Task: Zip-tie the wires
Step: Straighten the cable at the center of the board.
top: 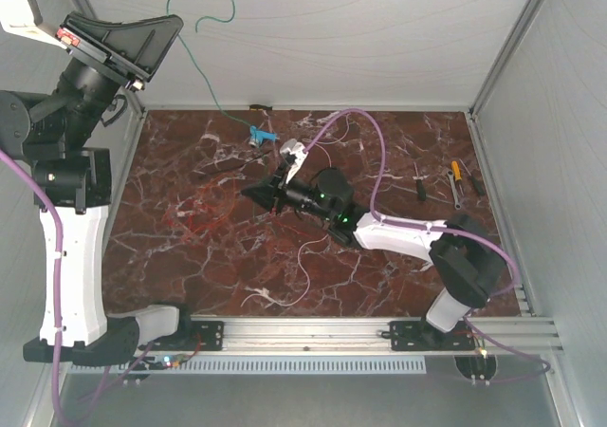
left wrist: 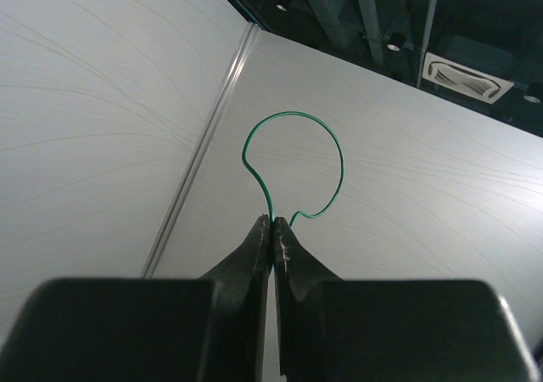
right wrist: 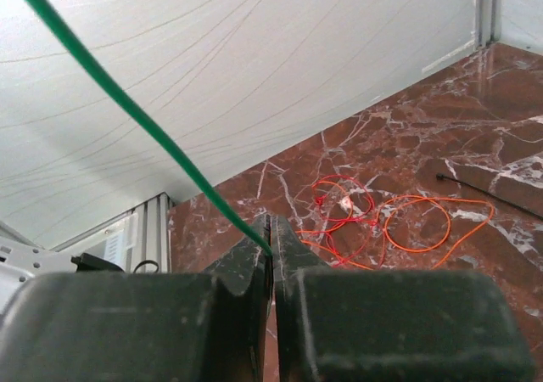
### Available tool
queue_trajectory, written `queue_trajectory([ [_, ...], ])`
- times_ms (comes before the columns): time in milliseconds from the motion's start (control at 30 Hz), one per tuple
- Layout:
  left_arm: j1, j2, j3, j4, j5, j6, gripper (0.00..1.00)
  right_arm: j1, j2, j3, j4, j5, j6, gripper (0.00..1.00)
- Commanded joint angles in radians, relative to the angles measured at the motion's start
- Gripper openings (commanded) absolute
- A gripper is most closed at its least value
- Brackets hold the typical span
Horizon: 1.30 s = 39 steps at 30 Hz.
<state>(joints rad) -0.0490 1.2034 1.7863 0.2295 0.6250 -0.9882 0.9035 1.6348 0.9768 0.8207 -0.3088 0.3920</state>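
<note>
1. Both grippers are clamped shut on one green wire (right wrist: pixel 110 85): the left gripper (left wrist: pixel 271 226) pinches it high up against the white walls, a loop curling past its tips, and the right gripper (right wrist: pixel 271 233) pinches it low over the table (top: pixel 190 142)
2. Between the two grips, that wire runs down from the raised left arm towards the table's back edge, passing near a small blue piece (top: pixel 262 136)
3. Red and orange wires (right wrist: pixel 373 216) lie in a loose tangle on the table, beyond the right gripper and not touching it; a white wire (top: pixel 300 266) curls nearer the arm bases, apart from the tangle
4. One thin black strip (right wrist: pixel 484 191), perhaps a zip tie, lies flat beside the orange loop and goes around nothing
5. My judgement is that the task is at an early stage, with nothing gathered or tied; what is left is bunching the strands, looping a tie round them and pulling it tight
</note>
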Motion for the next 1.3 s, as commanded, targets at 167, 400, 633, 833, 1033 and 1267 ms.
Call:
queue_trajectory([
  [167, -0.005, 0.007, 0.032, -0.019, -0.03, 0.078, 0.0, 0.02, -0.131, -0.136, -0.002, 0.036, -0.011, 0.0],
  [400, -0.017, 0.055, -0.028, -0.05, -0.045, 0.134, 0.0, 0.064, -0.334, -0.248, -0.291, 0.098, -0.065, 0.0],
  [633, -0.162, 0.125, -0.064, -0.121, -0.147, 0.276, 0.0, 0.086, -0.555, -0.384, -0.544, 0.142, 0.026, 0.0],
  [833, -0.27, 0.212, -0.102, -0.147, -0.216, 0.364, 0.0, 0.146, -0.766, -0.49, -0.702, 0.186, 0.117, 0.0],
  [1033, -0.327, 0.309, -0.151, -0.168, -0.251, 0.429, 0.0, 0.196, -0.886, -0.564, -0.801, 0.221, 0.211, 0.0],
  [1267, -0.388, 0.404, -0.204, -0.166, -0.272, 0.501, 0.0, 0.248, -0.828, -0.609, -0.8, 0.274, 0.346, 0.0],
])
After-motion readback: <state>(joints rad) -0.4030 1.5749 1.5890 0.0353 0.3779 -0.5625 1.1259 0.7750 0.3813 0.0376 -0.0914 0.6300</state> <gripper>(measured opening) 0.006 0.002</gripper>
